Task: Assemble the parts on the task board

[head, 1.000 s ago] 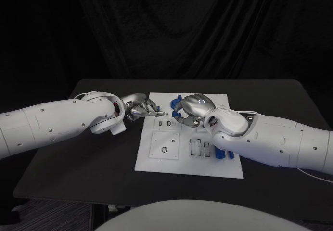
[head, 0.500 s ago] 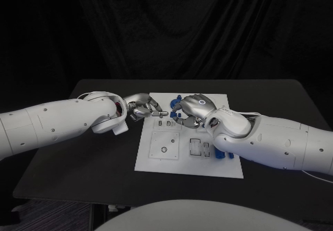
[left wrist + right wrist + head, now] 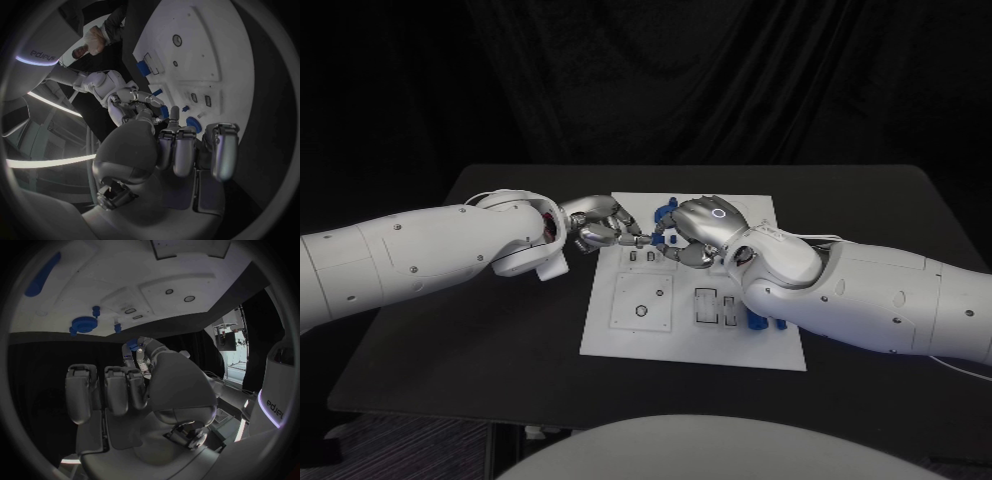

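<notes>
The white task board (image 3: 678, 330) lies in the middle of the black table. My left hand (image 3: 600, 226) reaches over the board's far left corner toward a small blue part (image 3: 132, 344) at my right hand's fingertips. Facing it, my right hand (image 3: 700, 230) hovers over the far end of the board with its fingers curled in. The two hands' fingertips almost touch. Blue (image 3: 666, 239) shows by the right hand's fingers; whether they hold it is hidden. A blue gear-like part (image 3: 81, 324) and small blue pegs (image 3: 95, 310) stand on the board nearby.
A long blue part (image 3: 42, 281) lies near one edge of the board, and another blue part (image 3: 759, 320) shows under my right forearm. Recessed slots (image 3: 713, 306) and a round hole (image 3: 642, 310) mark the board's near half. The black table (image 3: 473, 340) extends on both sides.
My left hand has moved a little to the right, closing the gap to my right hand. The right hand has barely shifted.
</notes>
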You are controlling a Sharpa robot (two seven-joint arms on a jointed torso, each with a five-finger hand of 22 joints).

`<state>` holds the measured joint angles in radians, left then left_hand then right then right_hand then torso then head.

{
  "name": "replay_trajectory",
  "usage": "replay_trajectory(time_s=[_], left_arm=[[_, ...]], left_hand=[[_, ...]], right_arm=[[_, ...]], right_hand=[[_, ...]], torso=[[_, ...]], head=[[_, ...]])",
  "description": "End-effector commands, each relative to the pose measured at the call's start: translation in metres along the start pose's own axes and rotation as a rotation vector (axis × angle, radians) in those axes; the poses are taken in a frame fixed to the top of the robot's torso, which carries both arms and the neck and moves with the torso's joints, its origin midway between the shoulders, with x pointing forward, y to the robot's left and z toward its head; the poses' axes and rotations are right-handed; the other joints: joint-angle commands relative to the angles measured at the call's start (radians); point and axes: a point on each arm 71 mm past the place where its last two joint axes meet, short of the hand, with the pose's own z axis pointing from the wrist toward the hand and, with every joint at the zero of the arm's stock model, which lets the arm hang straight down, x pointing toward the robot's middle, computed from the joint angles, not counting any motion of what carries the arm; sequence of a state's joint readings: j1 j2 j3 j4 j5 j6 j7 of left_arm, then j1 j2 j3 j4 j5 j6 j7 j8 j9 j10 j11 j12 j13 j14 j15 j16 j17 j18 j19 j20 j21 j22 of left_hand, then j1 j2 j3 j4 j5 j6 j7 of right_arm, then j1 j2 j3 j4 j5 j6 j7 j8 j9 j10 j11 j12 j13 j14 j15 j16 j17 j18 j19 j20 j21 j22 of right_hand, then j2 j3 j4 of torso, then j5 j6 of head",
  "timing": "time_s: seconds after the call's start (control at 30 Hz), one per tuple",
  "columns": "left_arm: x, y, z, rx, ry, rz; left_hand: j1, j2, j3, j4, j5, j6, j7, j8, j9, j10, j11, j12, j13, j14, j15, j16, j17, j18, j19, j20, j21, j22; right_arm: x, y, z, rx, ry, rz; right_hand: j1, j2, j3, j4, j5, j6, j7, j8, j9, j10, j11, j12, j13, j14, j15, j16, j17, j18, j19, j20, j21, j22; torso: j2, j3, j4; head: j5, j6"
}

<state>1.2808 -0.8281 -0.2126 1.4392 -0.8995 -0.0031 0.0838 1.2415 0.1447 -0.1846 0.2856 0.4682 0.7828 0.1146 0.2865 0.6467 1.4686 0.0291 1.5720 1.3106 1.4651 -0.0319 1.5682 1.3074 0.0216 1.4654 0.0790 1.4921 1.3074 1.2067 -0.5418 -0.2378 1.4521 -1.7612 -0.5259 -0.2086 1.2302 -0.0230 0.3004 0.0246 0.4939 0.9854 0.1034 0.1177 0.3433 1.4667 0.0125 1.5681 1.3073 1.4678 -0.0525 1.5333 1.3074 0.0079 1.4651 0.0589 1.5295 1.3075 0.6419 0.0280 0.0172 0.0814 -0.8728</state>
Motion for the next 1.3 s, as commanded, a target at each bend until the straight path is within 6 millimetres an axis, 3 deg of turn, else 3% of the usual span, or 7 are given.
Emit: replay_trajectory(time_s=[0.03, 0.63, 0.97, 1.17, 1.3], left_arm=[[0.0033, -0.0027, 0.0018, 0.025, 0.030, -0.009], [0.0042, -0.0021, 0.0059, 0.003, 0.033, -0.007], [0.0033, -0.0046, 0.0054, 0.038, 0.016, -0.006], [0.0038, -0.0062, 0.0056, 0.060, 0.023, -0.007], [0.0045, -0.0064, 0.0057, 0.066, 0.035, -0.008]], left_hand=[[0.019, 0.002, 0.001, -0.001, 0.015, 0.005, 0.000, -0.007, -0.006, 0.102, 0.006, -0.001, 0.260, 0.106, 0.008, 0.003, 0.263, 0.009, 0.025, 0.009, -0.006, 0.180], [0.038, 0.019, 0.015, 0.000, 0.025, 0.006, 0.001, -0.014, -0.021, 0.102, 0.007, -0.001, 0.260, 0.106, 0.009, 0.003, 0.263, 0.010, 0.023, 0.009, -0.008, 0.180], [0.063, 0.028, 0.032, -0.003, 0.050, 0.012, 0.000, -0.015, -0.035, 0.102, 0.006, -0.001, 0.260, 0.106, 0.009, 0.003, 0.263, 0.011, 0.020, 0.009, -0.012, 0.178], [0.099, 0.028, 0.062, -0.003, 0.117, 0.039, -0.013, 0.019, -0.027, 0.102, -0.004, -0.001, 0.260, 0.106, 0.000, 0.003, 0.263, 0.011, 0.021, 0.002, -0.013, 0.180], [0.133, 0.024, 0.095, -0.009, 0.141, 0.047, -0.023, 0.069, 0.001, 0.102, -0.015, -0.001, 0.260, 0.106, -0.008, 0.003, 0.263, 0.012, 0.019, -0.007, -0.015, 0.181]], right_arm=[[-0.0037, 0.0034, 0.0005, -0.017, -0.038, 0.004], [-0.0055, 0.0102, -0.0007, -0.040, -0.051, 0.016], [-0.0047, 0.0103, -0.0007, -0.040, -0.040, 0.014], [-0.0046, 0.0104, -0.0007, -0.041, -0.039, 0.014], [-0.0046, 0.0110, -0.0005, -0.042, -0.039, 0.014]], right_hand=[[-0.011, 0.001, 0.003, -0.002, -0.001, 0.016, -0.011, 0.006, 0.002, 0.104, -0.003, 0.003, 0.263, 0.089, -0.004, 0.002, 0.197, 0.002, 0.086, -0.006, 0.005, 0.250], [-0.012, 0.001, 0.003, -0.002, -0.002, 0.018, -0.011, 0.007, 0.003, 0.104, -0.002, 0.003, 0.263, 0.089, -0.003, 0.003, 0.198, 0.002, 0.087, -0.006, 0.006, 0.250], [-0.012, 0.001, 0.004, -0.003, -0.003, 0.018, -0.011, 0.007, 0.003, 0.104, -0.001, 0.003, 0.263, 0.089, -0.003, 0.003, 0.197, 0.002, 0.087, -0.005, 0.006, 0.250], [-0.011, 0.001, 0.005, -0.004, -0.002, 0.018, -0.011, 0.007, 0.003, 0.104, -0.001, 0.003, 0.263, 0.089, -0.003, 0.003, 0.197, 0.002, 0.087, -0.005, 0.006, 0.250], [-0.010, 0.001, 0.005, -0.005, -0.002, 0.018, -0.011, 0.007, 0.003, 0.104, -0.001, 0.003, 0.263, 0.089, -0.003, 0.003, 0.198, 0.002, 0.087, -0.005, 0.007, 0.250]], torso=[[0.000, 0.0000, 0.0000], [0.000, -0.0001, 0.0000], [0.000, -0.0009, 0.0005], [0.000, -0.0009, -0.0002], [0.000, -0.0008, 0.0003]], head=[[0.002, 0.000], [0.000, 0.000], [0.000, 0.000], [0.003, 0.000], [0.002, 0.000]])
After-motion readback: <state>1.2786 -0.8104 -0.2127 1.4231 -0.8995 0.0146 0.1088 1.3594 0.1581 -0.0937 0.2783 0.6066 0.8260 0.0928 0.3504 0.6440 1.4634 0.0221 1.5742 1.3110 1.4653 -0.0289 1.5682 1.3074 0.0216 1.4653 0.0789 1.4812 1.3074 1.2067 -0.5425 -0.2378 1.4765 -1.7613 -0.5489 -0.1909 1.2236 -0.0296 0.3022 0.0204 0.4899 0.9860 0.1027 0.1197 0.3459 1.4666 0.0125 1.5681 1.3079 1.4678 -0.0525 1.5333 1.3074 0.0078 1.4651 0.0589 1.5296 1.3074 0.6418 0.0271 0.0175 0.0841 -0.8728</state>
